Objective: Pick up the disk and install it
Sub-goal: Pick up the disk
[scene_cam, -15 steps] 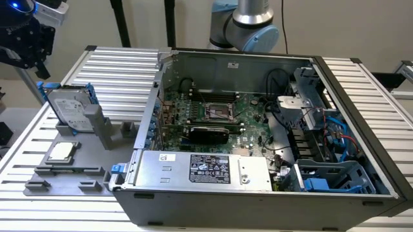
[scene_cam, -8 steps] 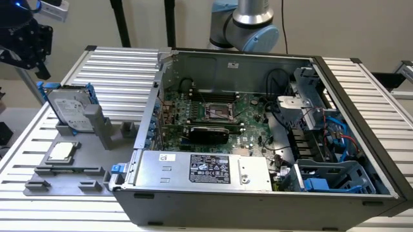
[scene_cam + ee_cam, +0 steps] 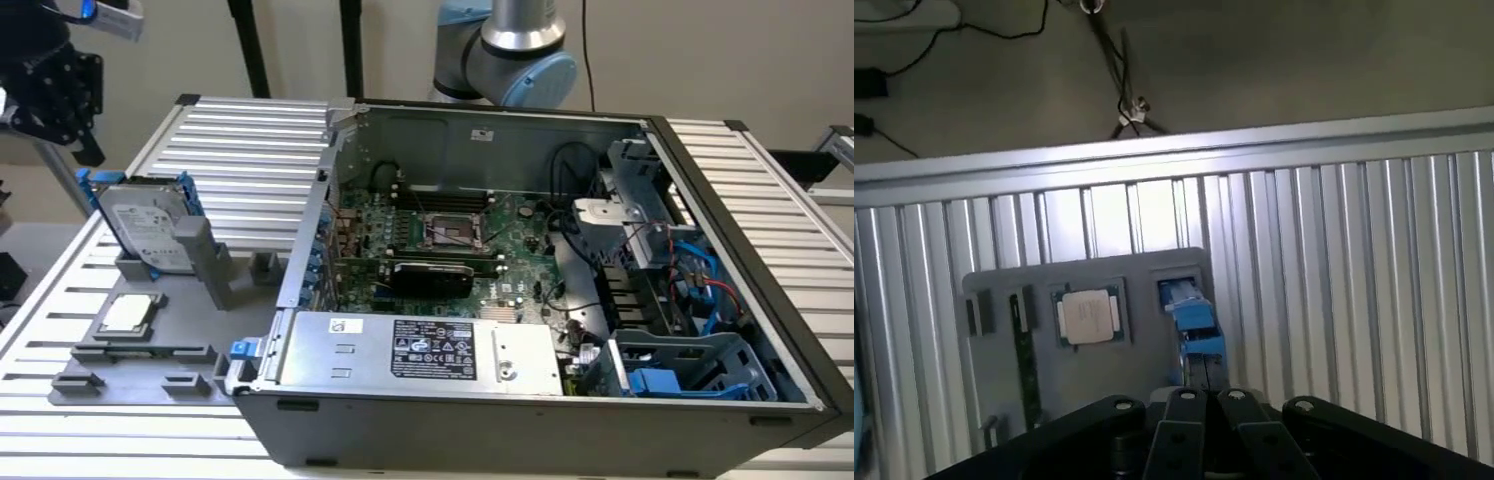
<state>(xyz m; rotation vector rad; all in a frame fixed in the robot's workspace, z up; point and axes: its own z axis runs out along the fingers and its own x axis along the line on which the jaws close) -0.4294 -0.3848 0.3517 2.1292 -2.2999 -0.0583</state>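
The disk [image 3: 144,228] stands on edge in a grey holder [image 3: 200,262] on the slatted table, at the exterior view's left beside the open computer case [image 3: 534,260]. It is silver-grey with a white label, clipped in a blue frame. My black gripper [image 3: 74,125] hangs just above and slightly left of it, holding nothing. In the wrist view I look down on the disk [image 3: 1194,318] edge-on. Its blue frame lies just beyond my gripper [image 3: 1206,402], whose two fingers sit close together, shut.
A square silver processor chip [image 3: 128,313] [image 3: 1090,316] lies on the grey fixture plate [image 3: 134,360] next to the disk. Inside the case are a motherboard [image 3: 441,240], a silver power-supply box [image 3: 414,350] and a blue drive bay [image 3: 681,365]. The arm's base [image 3: 514,50] rises behind the case.
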